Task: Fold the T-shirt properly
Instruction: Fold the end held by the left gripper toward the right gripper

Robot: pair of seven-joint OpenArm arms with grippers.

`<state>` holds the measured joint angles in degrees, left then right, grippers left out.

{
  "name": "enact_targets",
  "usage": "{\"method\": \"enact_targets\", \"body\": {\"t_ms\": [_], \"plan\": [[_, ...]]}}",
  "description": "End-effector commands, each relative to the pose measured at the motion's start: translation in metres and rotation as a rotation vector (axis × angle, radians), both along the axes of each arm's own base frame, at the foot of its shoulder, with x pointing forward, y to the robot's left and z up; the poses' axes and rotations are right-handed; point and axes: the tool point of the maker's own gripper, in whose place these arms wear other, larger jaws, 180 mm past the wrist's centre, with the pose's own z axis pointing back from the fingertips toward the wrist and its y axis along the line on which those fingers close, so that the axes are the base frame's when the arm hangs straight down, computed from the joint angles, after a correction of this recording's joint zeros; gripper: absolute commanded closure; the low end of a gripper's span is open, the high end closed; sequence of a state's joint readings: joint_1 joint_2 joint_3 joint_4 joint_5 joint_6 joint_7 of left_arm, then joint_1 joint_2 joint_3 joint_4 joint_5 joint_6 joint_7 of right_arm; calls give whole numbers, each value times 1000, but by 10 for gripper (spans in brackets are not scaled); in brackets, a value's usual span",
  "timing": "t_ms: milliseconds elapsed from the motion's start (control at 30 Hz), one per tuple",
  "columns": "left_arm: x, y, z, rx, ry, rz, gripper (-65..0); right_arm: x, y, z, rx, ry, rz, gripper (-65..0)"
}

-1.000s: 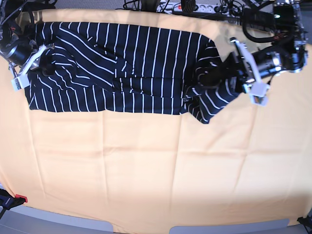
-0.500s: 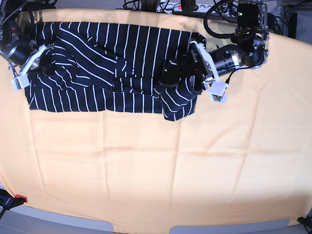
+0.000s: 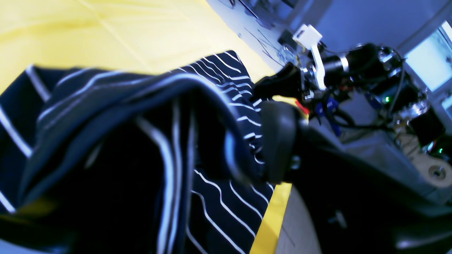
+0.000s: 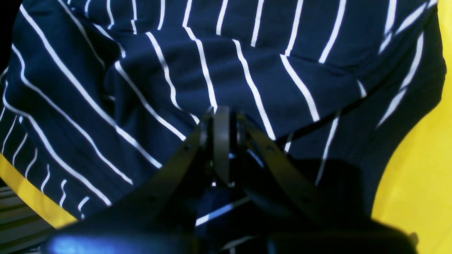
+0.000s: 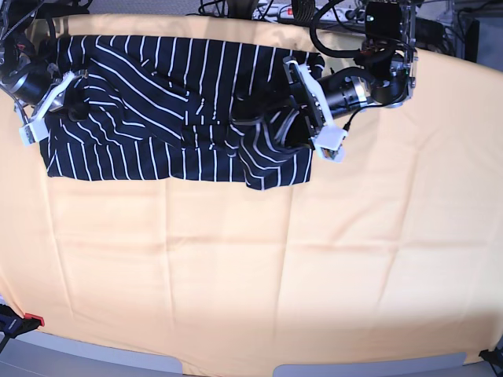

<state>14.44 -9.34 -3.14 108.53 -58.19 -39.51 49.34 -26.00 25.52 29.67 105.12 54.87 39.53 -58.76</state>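
Observation:
The T-shirt (image 5: 173, 102) is dark navy with white pinstripes and lies along the table's far edge. My left gripper (image 5: 263, 126), on the base view's right, is half open and letting go of the T-shirt's right end, folded over the body near the middle. In the left wrist view the cloth (image 3: 141, 116) drapes over the gripper (image 3: 247, 158), hiding one finger. My right gripper (image 5: 69, 106) is shut on the T-shirt's left end. In the right wrist view its closed fingers (image 4: 220, 123) pinch a raised fold of the T-shirt (image 4: 247, 70).
An orange cloth (image 5: 251, 267) covers the table. A power strip and cables (image 5: 295, 9) lie past the far edge. A red clamp (image 5: 27, 320) sits at the front left corner. The right arm (image 3: 317, 67) shows in the left wrist view.
My left gripper has moved left with the T-shirt's right end, folding it over the body. The right gripper has stayed still.

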Motion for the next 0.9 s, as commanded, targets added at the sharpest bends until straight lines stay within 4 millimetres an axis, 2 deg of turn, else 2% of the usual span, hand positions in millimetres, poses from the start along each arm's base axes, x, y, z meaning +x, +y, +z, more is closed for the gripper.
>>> {"method": "enact_targets", "body": {"t_ms": [0,67,167,233,467,633,800,867], "plan": [[4,-4,7,-11,-44,13,-353,6,-1,11,-7,-36,18,-47],[3,-12,-1,15,-60,14,-353,6,0,11,-7,-38,18,-47],[-12,-33,-3,2,-48,-59,-353,7,3,13,17,-47,20,-47],[-15,-44,-8,38,-79,-72,-353,7,3,14,23,-48,20,-47],[18,-50,-20,116,-33,137,-351,4,4,12,19,-32,24,-47],[27,-62,-7,66,-67,185,-351,2,9,13,53,-17,35,-47],[22,-73,-1,27,-54,158,-351,2,9,13,57,-19,35,-47],[14,-78,9,-21,-85,106,-351,1,10,13,62,-13,38,-47]]}}
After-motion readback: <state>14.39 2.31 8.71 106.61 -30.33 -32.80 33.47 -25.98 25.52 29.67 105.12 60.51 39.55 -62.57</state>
